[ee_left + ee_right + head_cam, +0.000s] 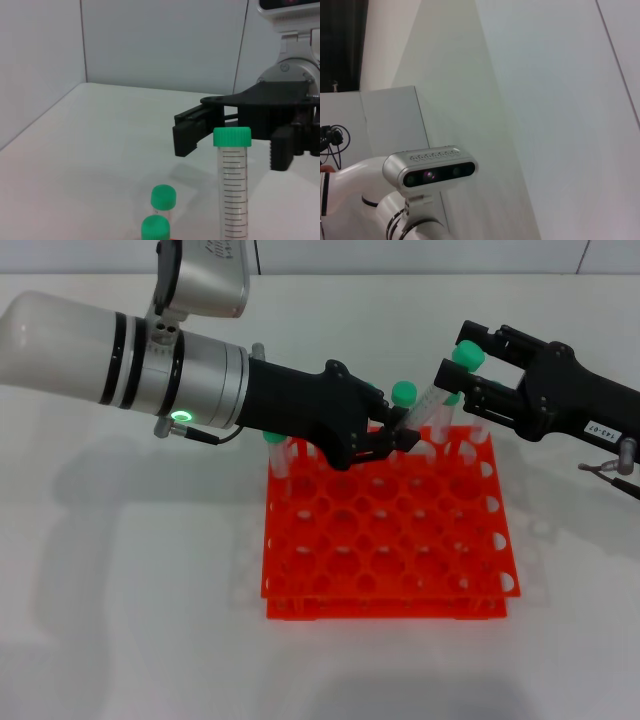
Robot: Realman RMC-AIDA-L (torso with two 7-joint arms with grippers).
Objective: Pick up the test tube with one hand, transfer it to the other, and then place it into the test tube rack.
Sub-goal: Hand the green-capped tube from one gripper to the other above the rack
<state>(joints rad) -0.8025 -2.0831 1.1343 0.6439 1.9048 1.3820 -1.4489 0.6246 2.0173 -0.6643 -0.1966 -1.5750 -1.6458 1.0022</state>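
My left gripper (392, 440), on the white-silver arm with the green ring, is shut on the lower part of the test tube (432, 405) and holds it tilted over the back edge of the orange-red rack (400, 530). The tube's green cap (467, 356) points up towards my right gripper (458, 368), the labelled black one. It is open, with a finger on each side of the cap. The left wrist view shows the tube (234, 200) upright with the right gripper (231, 147) open around its cap. The right wrist view shows none of these.
Other green-capped tubes stand in the rack's back row (404, 392) and back left corner (274, 450); two caps show in the left wrist view (163, 196). The rack sits on a white table (130, 590). The right wrist view shows a wall and the left arm's wrist camera (437, 167).
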